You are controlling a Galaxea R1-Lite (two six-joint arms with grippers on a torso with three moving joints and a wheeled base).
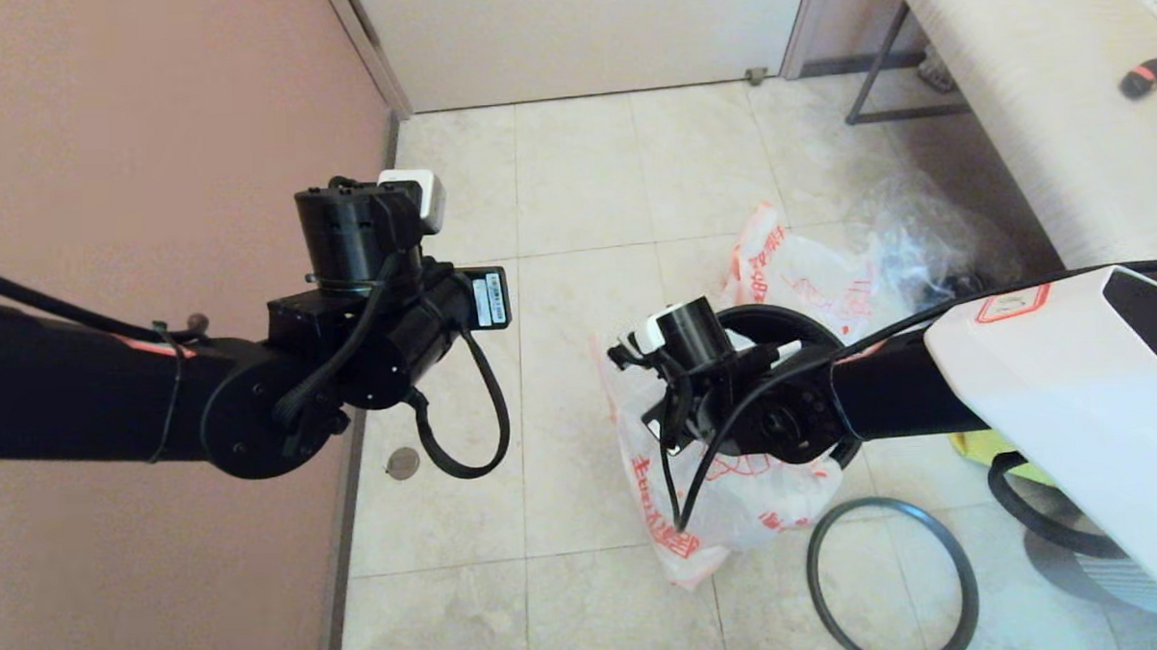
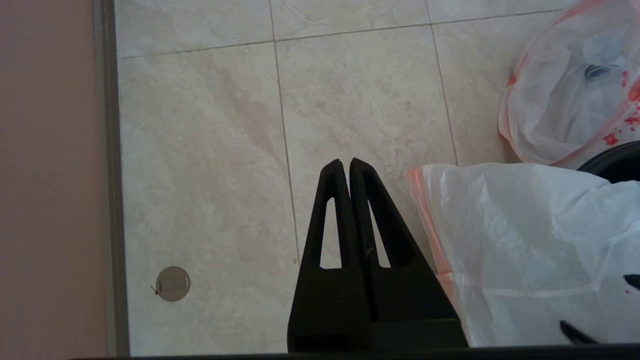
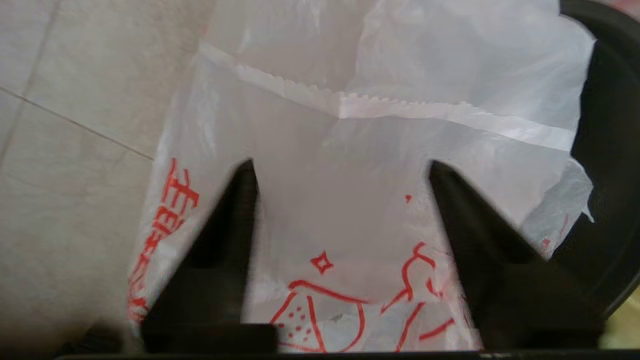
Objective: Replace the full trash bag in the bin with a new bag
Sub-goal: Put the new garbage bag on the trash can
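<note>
On the tiled floor (image 1: pixel 573 171), the new bag (image 1: pixel 729 498) lies limp over the bin (image 1: pixel 780 320), the right gripper (image 3: pixel 342 210) spread just above it, the full trash bag (image 1: pixel 808 274) and a crinkled clear bag (image 1: pixel 912 222) behind, the grey hoop (image 1: pixel 890 579) beside, while the left gripper (image 2: pixel 346 167) hangs pressed shut near the wall (image 1: pixel 149 138).

floor (image 1: pixel 573 171): beige tiles | wall (image 1: pixel 149 138): pink (left) | bench (image 1: pixel 1013 89): cream

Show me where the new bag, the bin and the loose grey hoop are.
new bag (image 1: pixel 729 512): head view, its printed lower panel.
bin (image 1: pixel 780 318): head view, the far rim arc.
grey hoop (image 1: pixel 952 552): head view, its right side on the floor.
</note>
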